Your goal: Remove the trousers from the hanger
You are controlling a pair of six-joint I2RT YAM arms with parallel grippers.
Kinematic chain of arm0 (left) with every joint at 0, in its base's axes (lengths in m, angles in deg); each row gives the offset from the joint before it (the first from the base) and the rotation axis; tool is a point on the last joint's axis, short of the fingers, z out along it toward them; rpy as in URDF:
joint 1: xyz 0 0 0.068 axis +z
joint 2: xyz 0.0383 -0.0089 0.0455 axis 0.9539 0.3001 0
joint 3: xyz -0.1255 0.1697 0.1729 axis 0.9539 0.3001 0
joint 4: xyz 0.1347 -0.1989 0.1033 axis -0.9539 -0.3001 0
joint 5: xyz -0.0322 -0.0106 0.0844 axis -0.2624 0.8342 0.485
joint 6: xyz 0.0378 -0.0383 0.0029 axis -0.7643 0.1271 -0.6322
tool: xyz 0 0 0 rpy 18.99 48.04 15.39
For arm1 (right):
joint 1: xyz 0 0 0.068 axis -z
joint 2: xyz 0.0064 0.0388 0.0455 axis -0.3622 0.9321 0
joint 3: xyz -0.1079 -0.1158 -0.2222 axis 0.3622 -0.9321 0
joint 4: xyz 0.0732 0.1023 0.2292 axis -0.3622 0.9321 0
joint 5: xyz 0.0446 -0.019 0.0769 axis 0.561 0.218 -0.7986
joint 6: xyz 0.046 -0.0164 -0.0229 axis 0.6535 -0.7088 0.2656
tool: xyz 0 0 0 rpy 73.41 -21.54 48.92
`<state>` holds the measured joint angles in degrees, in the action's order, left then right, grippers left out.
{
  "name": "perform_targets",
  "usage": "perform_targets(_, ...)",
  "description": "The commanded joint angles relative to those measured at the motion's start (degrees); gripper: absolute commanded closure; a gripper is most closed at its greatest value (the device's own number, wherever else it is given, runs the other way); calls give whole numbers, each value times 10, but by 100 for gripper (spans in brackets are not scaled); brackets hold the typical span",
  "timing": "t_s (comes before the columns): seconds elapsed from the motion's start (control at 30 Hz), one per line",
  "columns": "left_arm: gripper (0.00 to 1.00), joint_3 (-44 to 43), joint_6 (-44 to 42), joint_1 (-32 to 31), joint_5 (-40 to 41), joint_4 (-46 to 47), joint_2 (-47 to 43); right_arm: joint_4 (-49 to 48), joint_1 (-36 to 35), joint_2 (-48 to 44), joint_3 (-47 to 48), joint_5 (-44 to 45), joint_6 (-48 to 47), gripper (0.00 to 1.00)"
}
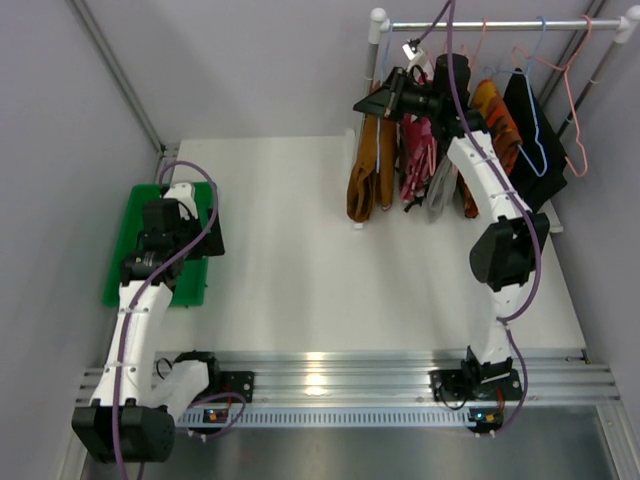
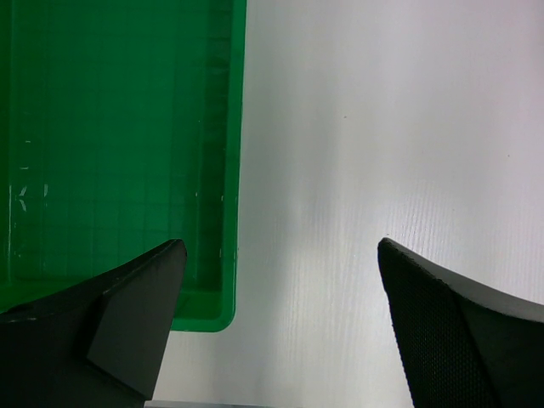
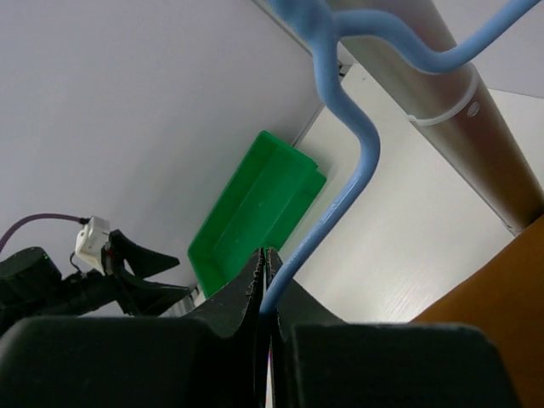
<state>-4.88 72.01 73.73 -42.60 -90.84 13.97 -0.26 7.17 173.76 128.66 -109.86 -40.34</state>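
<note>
Green tray [image 1: 125,270] at far left of the white table [image 1: 300,260]; the left wrist view shows its gridded green floor and rim, with bare table beside it. Left gripper [image 2: 280,246] hangs over the tray's right rim, jaws spread wide, holding nothing.

Rail [image 1: 500,24] at back right carries everything else. All three trousers hang folded on it:
- Rust-brown trousers [image 1: 364,180], leftmost.
- Floral trousers [image 1: 415,165], next.
- Light grey trousers [image 1: 441,188], just beside the floral pair.

Right gripper [image 3: 265,259] is up at the rail above the rust-brown pair, jaws pinched tight on the sloping arm of a blue hanger [image 3: 340,204] hooked over the rail.

Further right: orange-patterned garment [image 1: 497,125], then a black garment on a pink hanger [image 1: 572,110]. White zip tie [image 3: 442,110] around the rack's upright post.
</note>
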Motion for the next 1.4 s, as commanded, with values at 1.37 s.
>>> perform_targets(1.37,1,42,-85,2,-299,53,-169,-304,-24,-379,-358,-86,162,100)
